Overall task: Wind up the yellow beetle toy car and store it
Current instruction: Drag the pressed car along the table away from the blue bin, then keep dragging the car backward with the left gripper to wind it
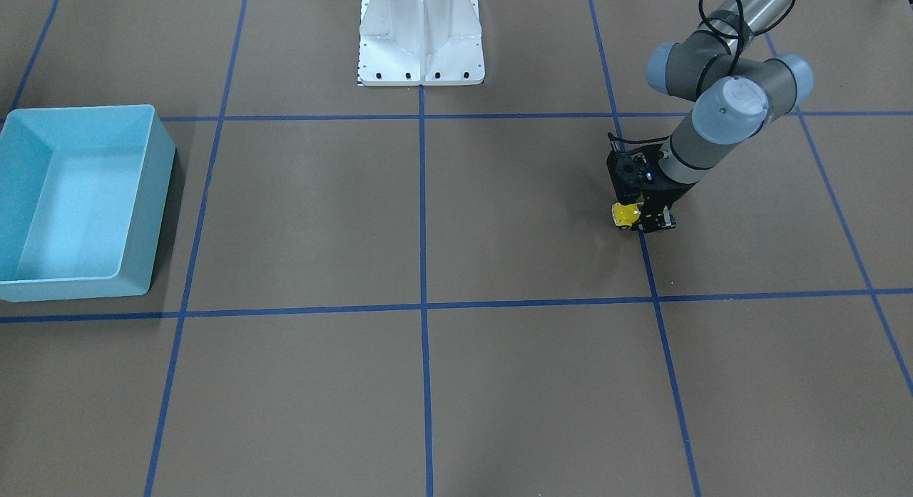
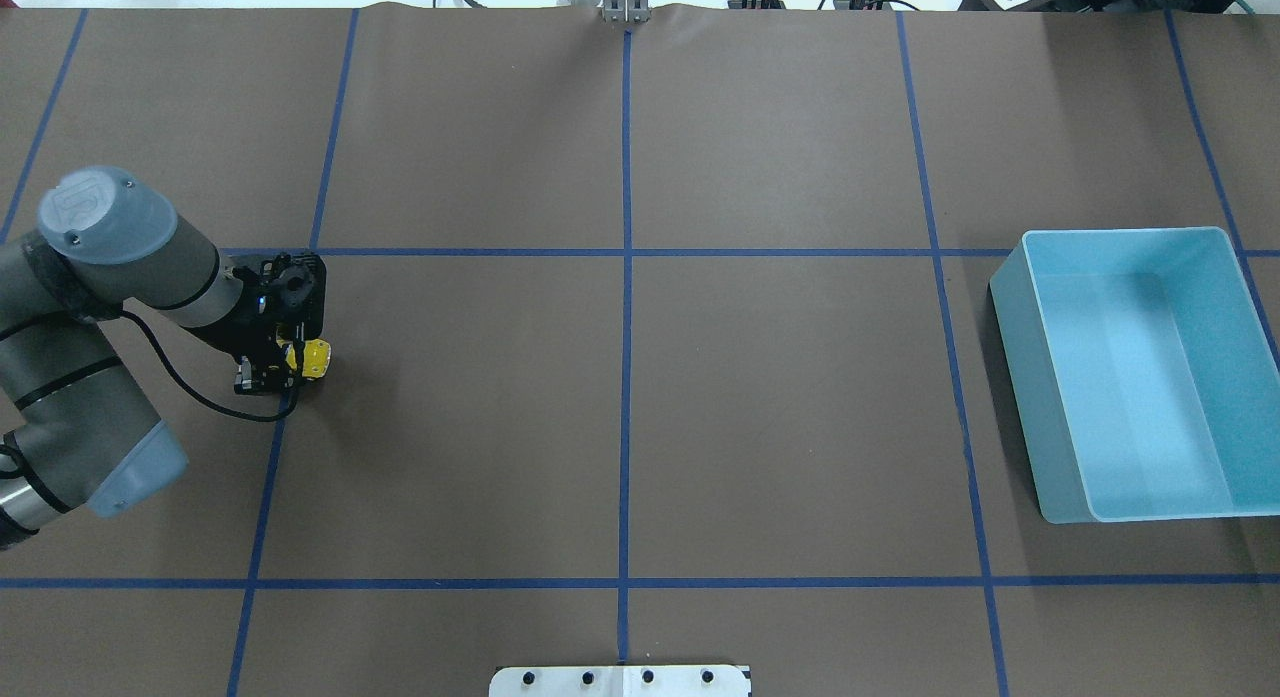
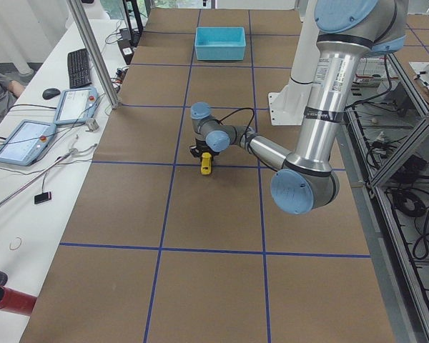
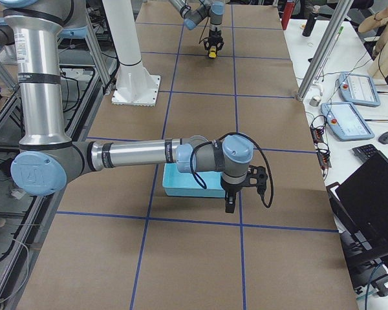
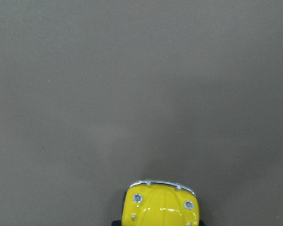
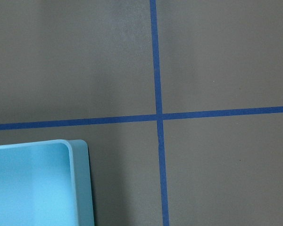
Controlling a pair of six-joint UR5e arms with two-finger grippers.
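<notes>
The yellow beetle toy car (image 1: 625, 215) sits low at the table on the robot's left side, beside a blue tape line. My left gripper (image 1: 644, 224) points down around it and looks shut on its body, the nose sticking out. From overhead, the car (image 2: 317, 358) pokes out of the left gripper (image 2: 287, 369). Only the car's yellow hood (image 5: 162, 207) shows in the left wrist view; no fingers show there. The right gripper (image 4: 229, 205) hangs near the light blue bin (image 4: 181, 187); I cannot tell whether it is open or shut.
The light blue bin (image 2: 1012, 377) stands empty at the robot's far right, its corner (image 6: 80, 183) in the right wrist view. The white robot base (image 1: 421, 62) is at the table's edge. Blue tape lines grid the brown table. Tablets and a keyboard lie on the side desk (image 3: 71, 107).
</notes>
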